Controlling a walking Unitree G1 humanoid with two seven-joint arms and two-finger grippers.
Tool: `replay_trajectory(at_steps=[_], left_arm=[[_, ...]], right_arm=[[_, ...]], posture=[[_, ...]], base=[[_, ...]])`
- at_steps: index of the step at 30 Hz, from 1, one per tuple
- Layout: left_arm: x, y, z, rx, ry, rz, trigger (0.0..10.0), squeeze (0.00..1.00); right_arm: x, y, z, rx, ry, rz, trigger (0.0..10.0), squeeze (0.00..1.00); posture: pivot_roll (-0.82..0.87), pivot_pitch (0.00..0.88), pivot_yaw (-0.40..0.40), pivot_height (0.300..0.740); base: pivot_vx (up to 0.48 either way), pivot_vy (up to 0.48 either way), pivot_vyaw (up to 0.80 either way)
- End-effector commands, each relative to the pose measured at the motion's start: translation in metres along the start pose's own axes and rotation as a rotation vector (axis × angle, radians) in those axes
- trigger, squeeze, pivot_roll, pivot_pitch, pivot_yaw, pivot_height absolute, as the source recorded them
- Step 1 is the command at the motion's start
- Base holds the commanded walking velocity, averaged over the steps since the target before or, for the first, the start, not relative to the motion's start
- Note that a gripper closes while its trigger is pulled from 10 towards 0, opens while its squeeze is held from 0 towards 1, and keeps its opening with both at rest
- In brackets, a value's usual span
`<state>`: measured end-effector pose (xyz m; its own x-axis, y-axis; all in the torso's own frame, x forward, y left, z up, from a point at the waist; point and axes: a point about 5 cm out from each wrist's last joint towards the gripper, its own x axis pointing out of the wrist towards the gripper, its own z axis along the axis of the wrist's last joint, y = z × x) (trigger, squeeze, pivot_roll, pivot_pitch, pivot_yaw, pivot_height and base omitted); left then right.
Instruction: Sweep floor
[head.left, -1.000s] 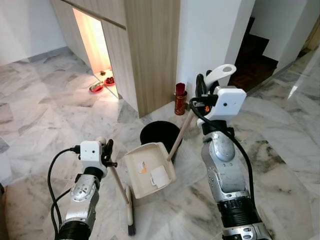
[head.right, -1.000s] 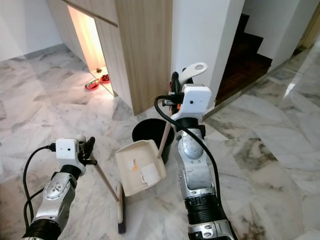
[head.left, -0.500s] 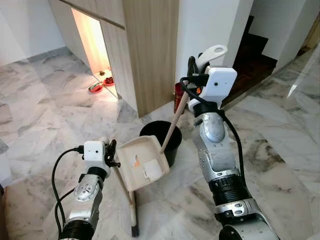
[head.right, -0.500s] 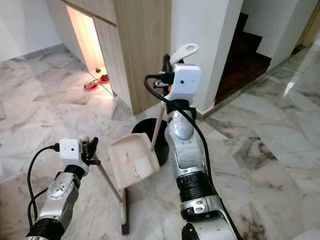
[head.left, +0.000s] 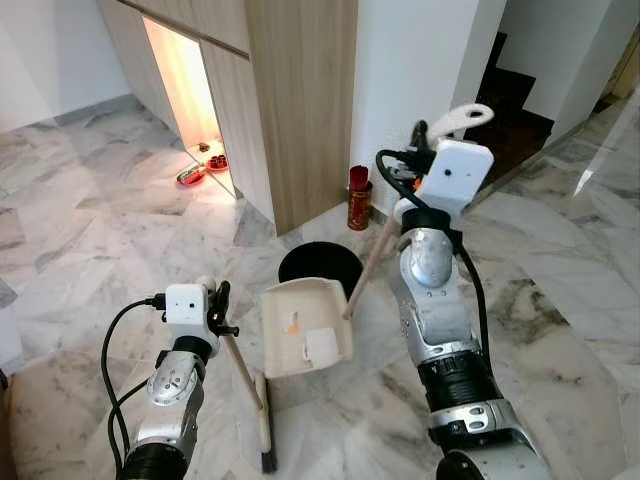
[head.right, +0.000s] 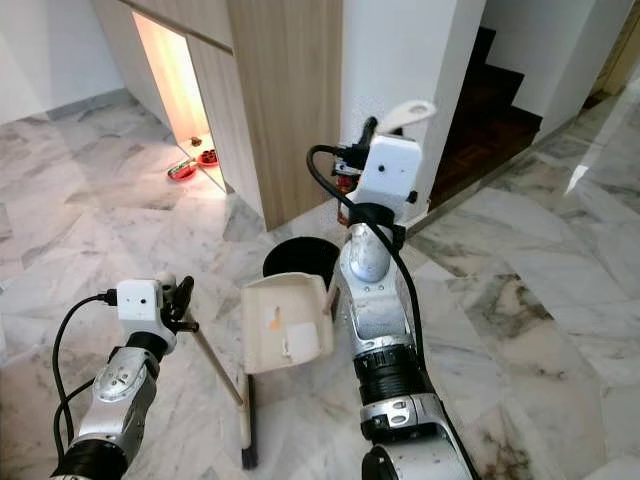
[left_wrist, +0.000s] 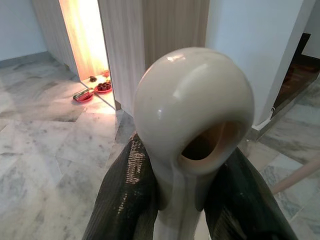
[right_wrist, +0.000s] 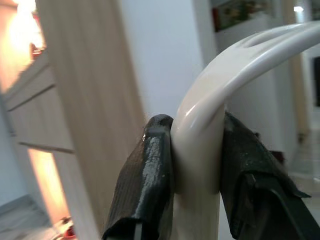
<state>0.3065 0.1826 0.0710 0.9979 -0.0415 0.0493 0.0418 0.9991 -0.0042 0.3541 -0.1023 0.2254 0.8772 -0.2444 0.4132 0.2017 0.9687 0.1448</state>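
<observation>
My right gripper (head.left: 421, 136) is shut on the cream top of the dustpan handle (right_wrist: 200, 150), held high; black fingers (right_wrist: 145, 175) clamp it on both sides. The wooden shaft slants down to the cream dustpan (head.left: 305, 325), which hangs tilted just in front of the black bin (head.left: 320, 262). A white paper scrap (head.left: 320, 346) and an orange bit lie in the pan. My left gripper (head.left: 217, 305) is shut on the broom's looped handle end (left_wrist: 192, 130). The broom (head.left: 242, 368) slants down to its head (head.left: 264, 440) on the marble floor.
A wooden cabinet (head.left: 300, 100) and a white pillar (head.left: 410, 70) stand behind the bin, with a red canister (head.left: 359, 198) at their foot. Red bowls (head.left: 195, 172) sit in a lit niche at the back left. Dark stairs (head.left: 515, 110) rise at the back right. Open marble floor lies to the left and right.
My right arm has swung the handle top to the right, and the dustpan has moved right and now hangs straighter in front of the bin. The left arm and broom have barely moved.
</observation>
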Motion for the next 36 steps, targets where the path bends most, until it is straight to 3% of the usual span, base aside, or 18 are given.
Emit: replay_trajectory(at_steps=[1, 11, 36], left_arm=[[0.0, 0.002, 0.004, 0.029, -0.025, -0.002, 10.0, 0.0], [-0.001, 0.002, 0.004, 0.031, -0.022, 0.0, 10.0, 0.0], [-0.001, 0.002, 0.006, 0.037, -0.037, -0.012, 10.0, 0.0]], right_arm=[[0.004, -0.001, 0.019, 0.033, -0.095, -0.035, 10.0, 0.0], [0.006, 0.0, 0.034, -0.008, -0.193, -0.076, 10.0, 0.0], [0.01, -0.002, 0.042, 0.028, -0.232, -0.105, 10.0, 0.0]], posture=[[-0.01, 0.0, 0.059, 0.74], [-0.01, 0.0, 0.063, 0.74], [-0.01, 0.0, 0.071, 0.74]], base=[[0.0, 0.0, 0.0], [0.0, 0.0, 0.0], [0.029, 0.0, 0.0]])
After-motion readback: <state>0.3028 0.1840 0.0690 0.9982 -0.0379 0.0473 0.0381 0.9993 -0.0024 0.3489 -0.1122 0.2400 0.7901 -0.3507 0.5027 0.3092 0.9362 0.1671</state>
